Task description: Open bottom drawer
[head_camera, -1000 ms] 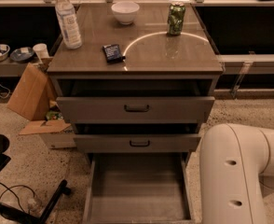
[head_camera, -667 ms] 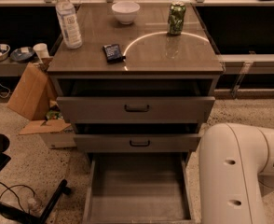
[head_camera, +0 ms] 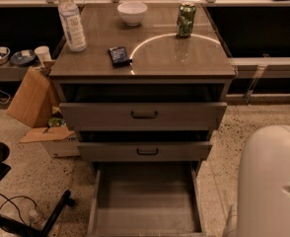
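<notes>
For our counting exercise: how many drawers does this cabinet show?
3: top drawer, middle drawer below it, bottom drawer lowest, pulled out. Gripper out of view.

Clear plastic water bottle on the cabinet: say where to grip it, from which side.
The clear plastic water bottle stands upright, nothing before it: grip its straight middle from the front. The pincer is out of view; only the white arm casing shows, lower right.
</notes>
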You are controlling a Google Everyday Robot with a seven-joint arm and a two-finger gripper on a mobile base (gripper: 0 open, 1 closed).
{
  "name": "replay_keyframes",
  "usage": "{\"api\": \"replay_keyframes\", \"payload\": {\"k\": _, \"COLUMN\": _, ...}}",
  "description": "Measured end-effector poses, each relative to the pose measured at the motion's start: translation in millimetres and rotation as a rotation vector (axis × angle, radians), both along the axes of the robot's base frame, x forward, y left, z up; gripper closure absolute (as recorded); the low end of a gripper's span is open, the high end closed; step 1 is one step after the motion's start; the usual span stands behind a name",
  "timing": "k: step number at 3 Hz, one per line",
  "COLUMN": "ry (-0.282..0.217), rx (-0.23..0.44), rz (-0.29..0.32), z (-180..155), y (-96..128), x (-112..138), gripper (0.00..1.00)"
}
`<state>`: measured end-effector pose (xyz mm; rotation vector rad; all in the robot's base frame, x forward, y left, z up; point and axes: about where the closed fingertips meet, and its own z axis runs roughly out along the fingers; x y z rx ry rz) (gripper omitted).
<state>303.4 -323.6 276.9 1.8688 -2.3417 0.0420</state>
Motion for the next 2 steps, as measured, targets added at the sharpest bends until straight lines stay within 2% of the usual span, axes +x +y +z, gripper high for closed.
{"api": "replay_keyframes", "payload": {"k": 1, "ry": -0.016, "rx": 0.023, "rz": 0.044, "z": 62, "y": -4, "x": -33, "gripper": 0.0}}
{"api": "replay_keyframes", "payload": {"k": 2, "ry": -0.096, "rx": 0.046, "rz": 0.088, "z": 143, "y": -6, "x": -41, "gripper": 0.0}}
